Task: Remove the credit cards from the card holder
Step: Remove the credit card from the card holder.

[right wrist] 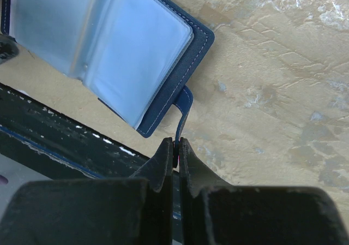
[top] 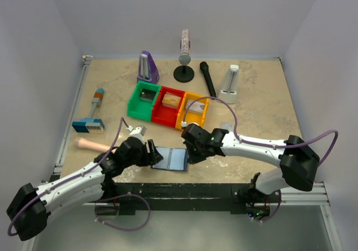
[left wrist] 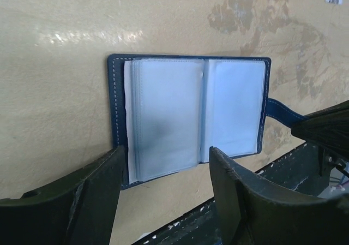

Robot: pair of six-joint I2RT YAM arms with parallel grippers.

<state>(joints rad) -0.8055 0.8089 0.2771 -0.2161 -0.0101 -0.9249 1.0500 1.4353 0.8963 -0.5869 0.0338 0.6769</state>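
Your left gripper (left wrist: 165, 166) hangs just above the left edge of the holder (top: 170, 159) with its two fingers apart, one on each side of the left page, and nothing is between them. I judge it stands so because it is ready to come down and pull a card out of a sleeve. The holder lies flat and opened on the table (top: 257, 111), at the near edge, between your two grippers, with the pale inside turned up. To the right, your right gripper (right wrist: 175, 145) is pressed together on the strap (right wrist: 184, 106), the small blue tab that comes out of the holder's right edge. The strap rises a little from the table while the cover lies flat. This hold seems to have one reason: it should stop the holder from closing or sliding when the other gripper pulls. Now the count. You have one holder, one strap, and two clear sleeves facing up, left and right of the fold. More sleeves may lie under them, but I cannot tell. Outside the holder I count no cards. Inside, the sleeves look only cloudy and pale, so I cannot say how many cards they hold. Behind the holder three bins stand in a row: one green bin (top: 139, 112), one red bin (top: 165, 118), one yellow bin (top: 206, 107).
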